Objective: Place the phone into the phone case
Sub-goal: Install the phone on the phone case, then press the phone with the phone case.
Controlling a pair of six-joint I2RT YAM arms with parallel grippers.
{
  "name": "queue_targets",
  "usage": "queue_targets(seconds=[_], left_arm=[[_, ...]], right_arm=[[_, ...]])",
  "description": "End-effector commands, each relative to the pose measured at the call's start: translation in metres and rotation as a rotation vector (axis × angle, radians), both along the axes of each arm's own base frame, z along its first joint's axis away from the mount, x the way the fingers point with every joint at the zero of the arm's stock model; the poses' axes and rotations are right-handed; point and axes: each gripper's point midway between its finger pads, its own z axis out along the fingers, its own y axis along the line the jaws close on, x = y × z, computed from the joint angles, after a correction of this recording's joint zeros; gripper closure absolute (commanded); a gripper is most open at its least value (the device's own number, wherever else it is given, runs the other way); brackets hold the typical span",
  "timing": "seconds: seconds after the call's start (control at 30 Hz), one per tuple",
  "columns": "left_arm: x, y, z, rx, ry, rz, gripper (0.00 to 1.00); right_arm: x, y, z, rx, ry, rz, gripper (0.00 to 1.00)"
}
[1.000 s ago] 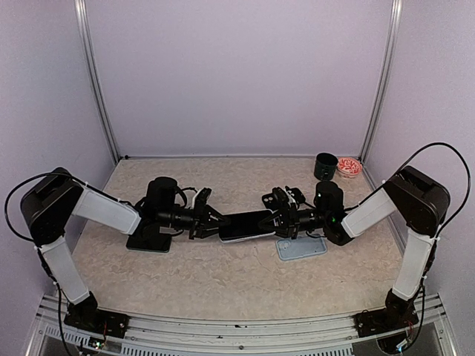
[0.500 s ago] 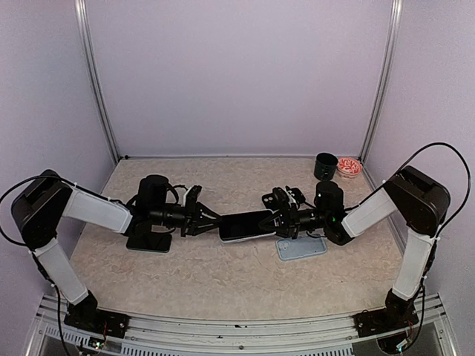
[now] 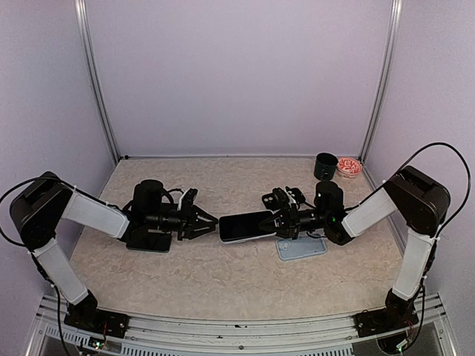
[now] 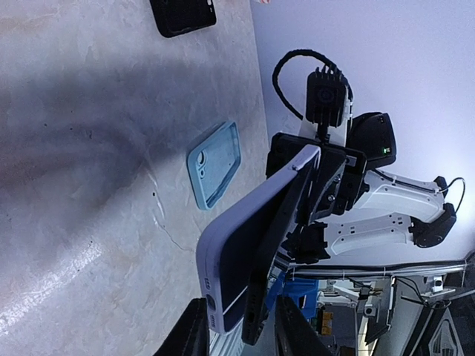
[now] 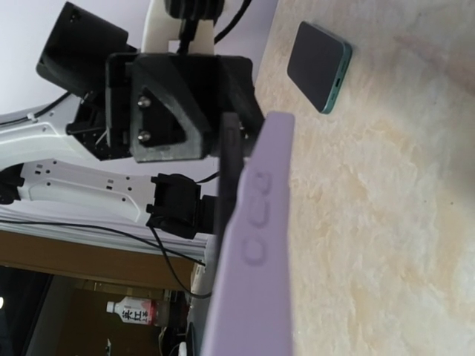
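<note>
A black phone point(image 3: 245, 222) sits partly in a lilac case point(image 3: 239, 236), its edge standing a little proud of the case in the left wrist view point(image 4: 286, 222). My right gripper point(image 3: 280, 221) is shut on the right end of the case and phone and holds them level above the table. The case shows as a narrow strip in the right wrist view point(image 5: 256, 245); my right fingers are hidden there. My left gripper point(image 3: 206, 221) is open just left of the phone's free end. Its fingers point(image 4: 191, 337) are near that end without touching it.
A light blue case point(image 3: 300, 247) lies on the table under my right gripper and shows in the left wrist view point(image 4: 215, 165). A dark phone with a teal edge point(image 5: 319, 65) lies under my left arm point(image 3: 148, 241). A black cup point(image 3: 325, 165) and a red-white bowl point(image 3: 349, 166) stand at the back right.
My left gripper has drawn back to the left, off the phone's free end. The right gripper and the cased phone have stayed still.
</note>
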Motion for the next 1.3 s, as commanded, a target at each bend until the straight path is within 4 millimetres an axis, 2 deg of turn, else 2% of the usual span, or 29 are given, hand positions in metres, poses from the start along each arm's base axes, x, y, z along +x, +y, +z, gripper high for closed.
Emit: queue_targets(seconds=[0.0,0.17,0.27,0.6,0.63,0.7,0.97,1.27], left_arm=[[-0.002,-0.004,0.022,-0.081,-0.068,-0.023,0.67],[-0.005,-0.010,0.029,-0.125,-0.091,-0.041,0.65],[-0.006,-0.011,0.026,-0.131,-0.085,-0.045,0.64],[-0.007,-0.017,0.022,-0.120,-0.102,-0.059,0.50],[-0.007,-0.018,0.023,-0.121,-0.104,-0.060,0.45],[-0.007,-0.018,0.023,-0.119,-0.107,-0.061,0.42],[-0.011,-0.023,0.025,-0.140,-0.113,-0.077,0.40],[-0.019,-0.037,0.038,-0.194,-0.124,-0.127,0.44]], right_arm=[[0.002,-0.001,0.029,0.071,-0.098,0.018,0.88],[0.001,-0.001,0.035,0.091,-0.101,0.023,0.88],[0.000,-0.001,0.040,0.101,-0.107,0.026,0.88],[-0.002,-0.002,0.051,0.115,-0.122,0.028,0.88],[-0.002,-0.002,0.052,0.118,-0.125,0.027,0.88],[-0.002,-0.002,0.054,0.120,-0.126,0.027,0.88],[-0.003,-0.002,0.057,0.127,-0.128,0.028,0.88],[-0.007,0.001,0.053,0.132,-0.117,0.043,0.88]])
